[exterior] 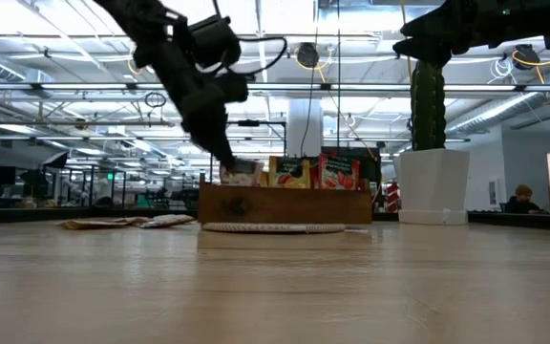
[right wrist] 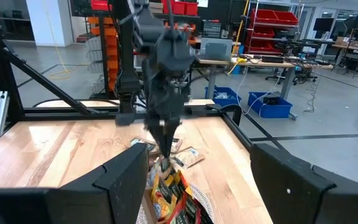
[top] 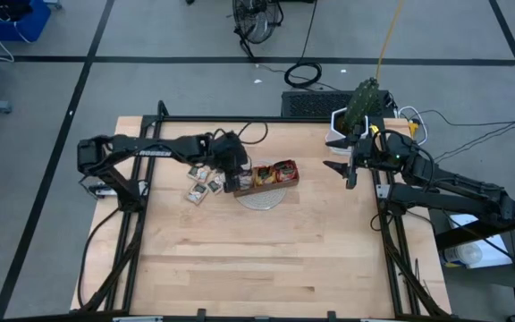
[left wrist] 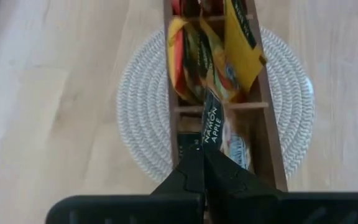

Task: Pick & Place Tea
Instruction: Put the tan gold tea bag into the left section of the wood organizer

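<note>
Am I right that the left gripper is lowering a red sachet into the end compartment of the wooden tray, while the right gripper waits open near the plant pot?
Not quite: the sachet in the left gripper is pale beige with a dark label, not red, as the left wrist view shows. The rest holds: it is at the end compartment of the wooden tray, and the right gripper waits open near the plant pot.

Glossy tea sachets (left wrist: 211,59), wooden tray (left wrist: 272,140), woven mat (left wrist: 138,118), wood-grain table (left wrist: 55,99)

Even overhead light, soft shadows; ceiling strips glare; wrist foregrounds blurred.
</note>
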`<state>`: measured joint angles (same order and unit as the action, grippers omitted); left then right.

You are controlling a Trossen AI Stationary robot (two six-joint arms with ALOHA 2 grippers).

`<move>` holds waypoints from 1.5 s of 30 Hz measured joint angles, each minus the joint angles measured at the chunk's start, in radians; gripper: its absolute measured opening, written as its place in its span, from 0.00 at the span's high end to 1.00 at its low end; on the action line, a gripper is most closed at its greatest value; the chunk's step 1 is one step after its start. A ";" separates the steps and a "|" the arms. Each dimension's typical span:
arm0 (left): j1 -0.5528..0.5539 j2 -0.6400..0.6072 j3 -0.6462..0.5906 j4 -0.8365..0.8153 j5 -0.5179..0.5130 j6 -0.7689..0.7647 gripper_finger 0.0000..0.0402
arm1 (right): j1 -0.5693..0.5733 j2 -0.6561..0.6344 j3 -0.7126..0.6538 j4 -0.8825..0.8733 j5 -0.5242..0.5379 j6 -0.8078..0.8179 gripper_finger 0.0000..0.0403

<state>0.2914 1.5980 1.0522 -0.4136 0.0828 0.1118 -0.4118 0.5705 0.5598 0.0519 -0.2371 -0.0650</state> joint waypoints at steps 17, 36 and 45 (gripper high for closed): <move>-0.023 -0.045 -0.182 0.234 -0.089 -0.117 0.96 | 0.000 0.000 0.000 0.002 0.000 -0.003 0.35; -0.044 -0.148 -0.183 0.131 -0.120 -0.109 0.65 | 0.000 0.000 0.000 0.007 0.003 -0.003 0.35; -0.099 -0.105 -0.036 -0.080 -0.064 -0.058 0.91 | 0.000 0.000 -0.001 0.003 0.004 0.000 0.35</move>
<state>0.1926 1.4926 1.0159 -0.4937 0.0192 0.0535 -0.4120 0.5705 0.5587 0.0545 -0.2329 -0.0647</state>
